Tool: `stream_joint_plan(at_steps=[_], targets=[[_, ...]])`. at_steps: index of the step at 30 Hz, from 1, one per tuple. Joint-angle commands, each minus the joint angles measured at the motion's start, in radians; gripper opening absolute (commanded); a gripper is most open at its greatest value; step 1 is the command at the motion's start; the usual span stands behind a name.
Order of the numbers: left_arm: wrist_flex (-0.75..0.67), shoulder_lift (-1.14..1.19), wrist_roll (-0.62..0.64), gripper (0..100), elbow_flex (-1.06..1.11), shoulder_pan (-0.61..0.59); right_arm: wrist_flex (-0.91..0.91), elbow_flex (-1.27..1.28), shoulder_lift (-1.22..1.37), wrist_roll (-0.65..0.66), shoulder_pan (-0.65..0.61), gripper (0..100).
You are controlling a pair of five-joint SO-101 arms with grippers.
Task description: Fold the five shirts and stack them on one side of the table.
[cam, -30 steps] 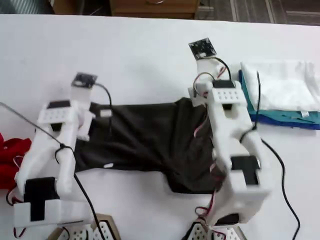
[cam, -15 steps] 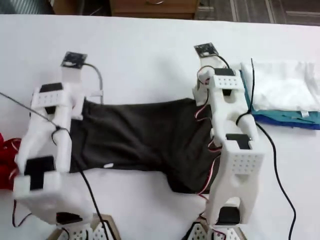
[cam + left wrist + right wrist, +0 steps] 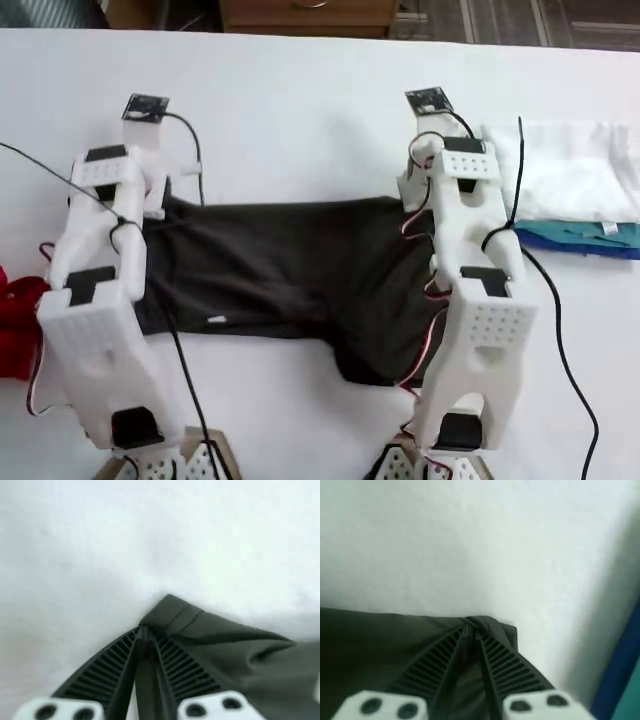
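A dark grey shirt (image 3: 290,270) lies spread across the middle of the white table (image 3: 290,110). My left gripper (image 3: 145,632) is shut on a corner of the dark shirt (image 3: 210,645) at its far left edge. My right gripper (image 3: 470,629) is shut on the dark shirt (image 3: 380,635) at its far right corner. In the high view the left arm (image 3: 100,260) stands over the shirt's left end and the right arm (image 3: 470,270) over its right end. A folded white shirt (image 3: 575,170) rests on a folded blue shirt (image 3: 580,238) at the right. A red shirt (image 3: 15,320) lies bunched at the left edge.
Black cables (image 3: 560,330) trail from both arms over the table. The stack's blue edge (image 3: 620,675) lies close beside the right gripper. A wooden cabinet (image 3: 310,15) stands beyond the far table edge. Open white tabletop stretches behind the dark shirt.
Both arms have carried the dark shirt's far edge away from the arm bases and slightly outward, pulling the cloth flatter and wider. The left arm has swung leftward.
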Motion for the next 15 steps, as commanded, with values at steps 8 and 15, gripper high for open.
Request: stream_joint_plan(at_steps=[8,15], targets=[[0.305,0.077,0.035,3,-0.406,-0.032,0.081,-0.127,-0.035,0.0,0.019,1.9],[0.526,0.077,0.034,3,-0.602,-0.032,0.213,-0.14,-0.259,0.0,-0.03,1.9]])
